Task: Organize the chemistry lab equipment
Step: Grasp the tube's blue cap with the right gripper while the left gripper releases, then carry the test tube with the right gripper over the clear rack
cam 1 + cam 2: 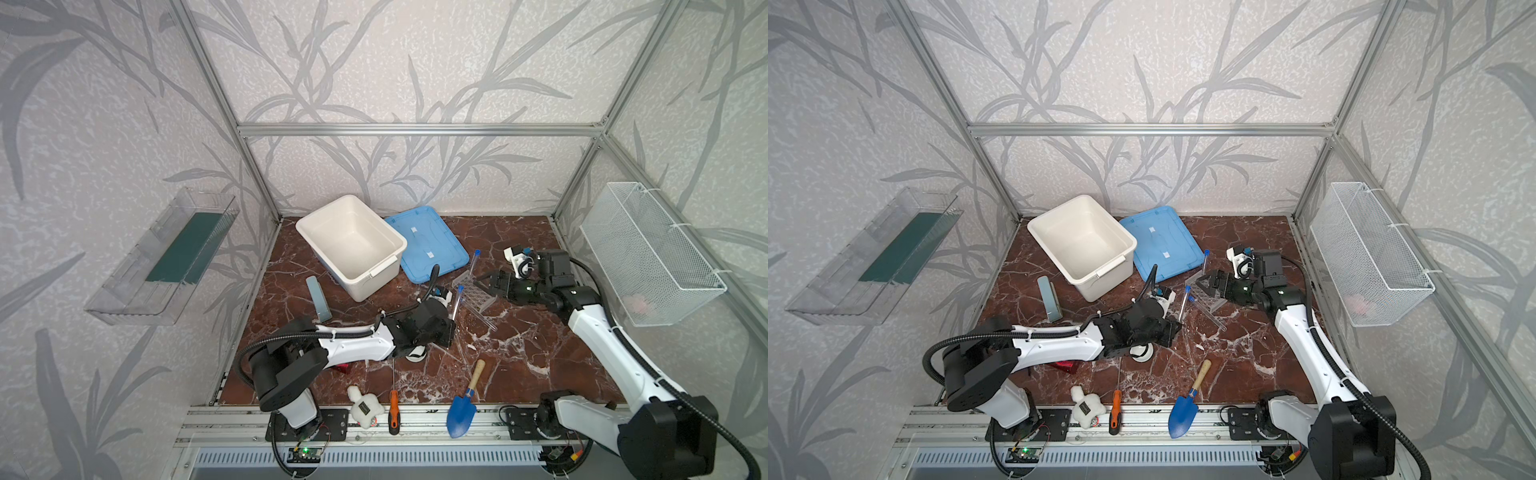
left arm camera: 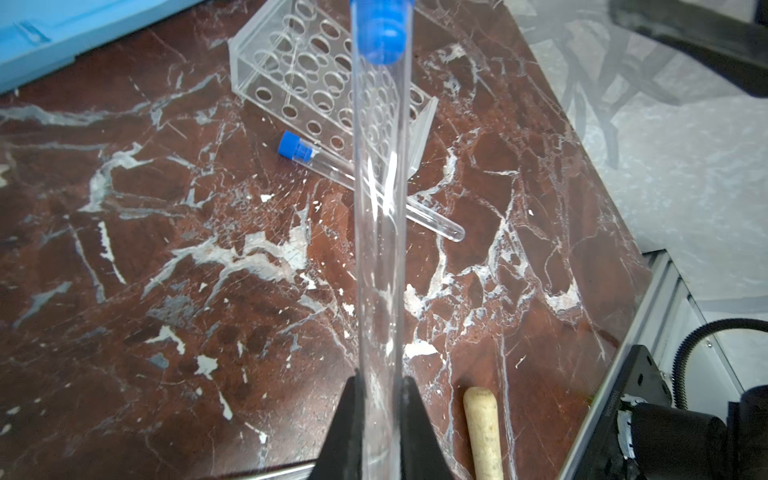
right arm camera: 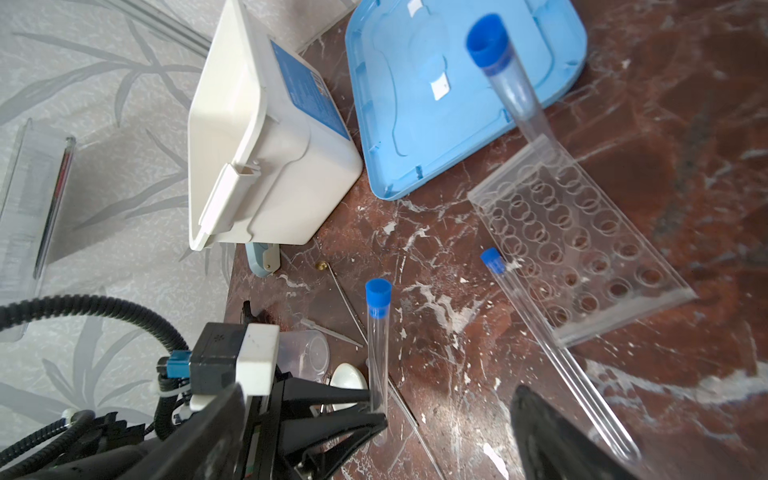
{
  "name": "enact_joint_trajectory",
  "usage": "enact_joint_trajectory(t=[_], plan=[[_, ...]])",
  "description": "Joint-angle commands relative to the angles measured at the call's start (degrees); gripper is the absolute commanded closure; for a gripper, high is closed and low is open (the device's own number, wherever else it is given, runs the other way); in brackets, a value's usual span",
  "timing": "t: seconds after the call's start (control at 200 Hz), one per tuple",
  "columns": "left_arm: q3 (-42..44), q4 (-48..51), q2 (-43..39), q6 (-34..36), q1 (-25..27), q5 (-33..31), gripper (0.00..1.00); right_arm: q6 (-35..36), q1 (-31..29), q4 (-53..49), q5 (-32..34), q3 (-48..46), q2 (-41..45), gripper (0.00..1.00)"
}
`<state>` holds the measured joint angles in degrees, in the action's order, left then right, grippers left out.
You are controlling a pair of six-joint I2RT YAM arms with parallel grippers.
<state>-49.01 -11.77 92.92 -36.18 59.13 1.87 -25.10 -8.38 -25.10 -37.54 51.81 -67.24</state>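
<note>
My left gripper [image 2: 380, 382] is shut on the bottom of a clear blue-capped test tube [image 2: 380, 208], which it holds upright [image 1: 457, 301] just left of the clear grid rack [image 1: 473, 296]. A second tube [image 1: 474, 264] leans up out of the rack's far end. A third tube [image 2: 374, 187] lies on the table against the rack. My right gripper [image 1: 484, 287] is open at the rack's right side and grips nothing. Behind the left gripper, a clear beaker [image 3: 309, 353] lies on its side beside a small white dish [image 3: 348, 379]. Thin clear rods [image 3: 347, 297] lie nearby.
A white bin [image 1: 353, 245] and its blue lid [image 1: 428, 241] sit at the back. A blue trowel [image 1: 463, 409], an orange-handled screwdriver [image 1: 393, 411] and a white plush toy [image 1: 365, 407] lie along the front edge. A wire basket [image 1: 648, 249] hangs on the right wall.
</note>
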Motion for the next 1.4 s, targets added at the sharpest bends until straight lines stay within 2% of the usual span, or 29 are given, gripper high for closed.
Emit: enact_joint_trajectory(t=[0.0, 0.1, 0.215, 0.43, 0.845, 1.119, 1.394], plan=[[2.0, -7.5, -2.4, 3.5, -0.1, 0.5, 0.89, 1.5, -3.6, -1.5, 1.1, 3.1, -3.7, 0.06], [2.8, -8.3, -3.4, 3.7, -0.2, 0.6, 0.89, 2.2, -7.2, -1.9, 4.2, 5.8, -7.1, 0.12], [2.6, -7.9, -3.5, 3.6, -0.1, 0.7, 0.89, 2.9, -9.8, -2.5, 6.9, 8.1, -9.6, 0.24], [2.9, -8.8, -3.5, 3.0, -0.1, 1.2, 0.89, 2.5, -10.9, -2.1, 6.8, 8.0, -11.2, 0.46], [2.3, -8.3, -2.9, 2.9, -0.1, 1.2, 0.89, 1.6, -11.7, -0.9, 7.7, 6.3, -10.5, 0.73], [1.8, -7.9, -2.7, 2.7, -0.1, 1.2, 0.89, 1.0, -11.7, 0.0, 8.1, 4.6, -9.4, 0.79], [1.3, -7.9, -2.6, 2.6, -0.1, 0.5, 0.83, 1.2, -11.7, 0.5, 9.7, 4.3, -8.1, 0.82]])
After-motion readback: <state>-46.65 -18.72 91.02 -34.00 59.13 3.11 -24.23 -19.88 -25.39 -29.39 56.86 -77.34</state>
